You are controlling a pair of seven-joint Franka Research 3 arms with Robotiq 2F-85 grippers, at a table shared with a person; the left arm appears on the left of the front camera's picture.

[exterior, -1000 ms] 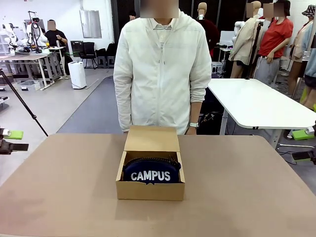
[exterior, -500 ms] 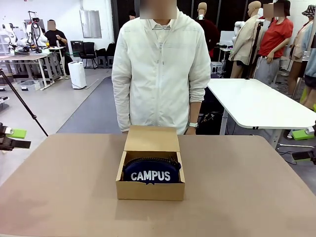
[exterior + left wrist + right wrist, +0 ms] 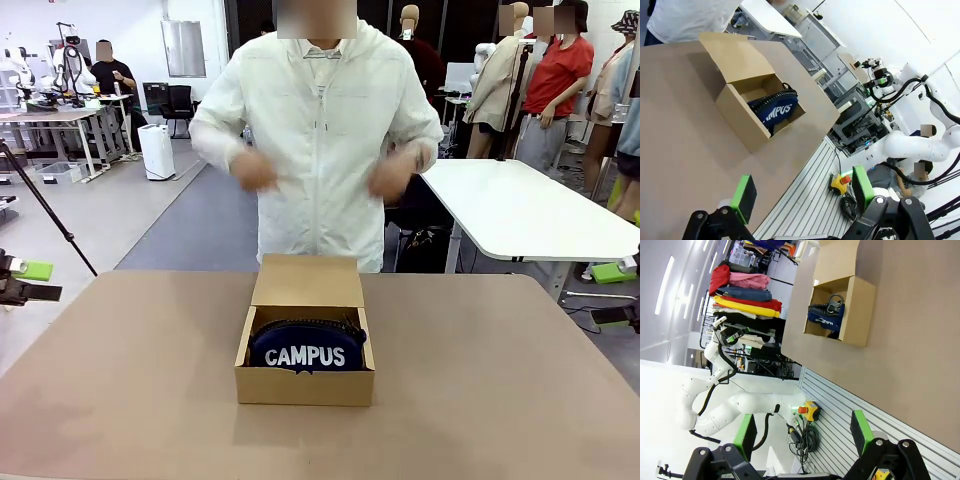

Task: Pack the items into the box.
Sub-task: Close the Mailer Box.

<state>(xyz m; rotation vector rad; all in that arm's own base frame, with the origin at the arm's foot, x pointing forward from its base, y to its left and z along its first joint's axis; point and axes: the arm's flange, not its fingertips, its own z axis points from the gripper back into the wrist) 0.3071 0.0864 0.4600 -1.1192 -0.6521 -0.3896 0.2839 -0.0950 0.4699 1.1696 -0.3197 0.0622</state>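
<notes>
A brown cardboard box (image 3: 305, 385) stands at the middle of the table with its lid flap (image 3: 308, 281) tipped back toward the person. Inside lies a navy pencil case (image 3: 308, 347) with white "CAMPUS" lettering; what sits under it is hidden. My left gripper (image 3: 38, 281) hangs open off the table's left edge, far from the box. My right gripper (image 3: 605, 293) is open off the right edge. The left wrist view has the box (image 3: 740, 117) and the case (image 3: 775, 107) beyond my open left gripper (image 3: 802, 192). In the right wrist view the box (image 3: 857, 305) and the case (image 3: 824, 317) lie beyond my open right gripper (image 3: 802, 434).
The person (image 3: 320, 130) stands at the far side of the table (image 3: 130, 380) with both hands raised to chest height, apart from the box. A white table (image 3: 510, 210) stands behind on the right. A tripod leg (image 3: 50, 215) slants at the far left.
The person has lifted both hands from the sides up to chest height. Box, pencil case and both grippers have stayed in place.
</notes>
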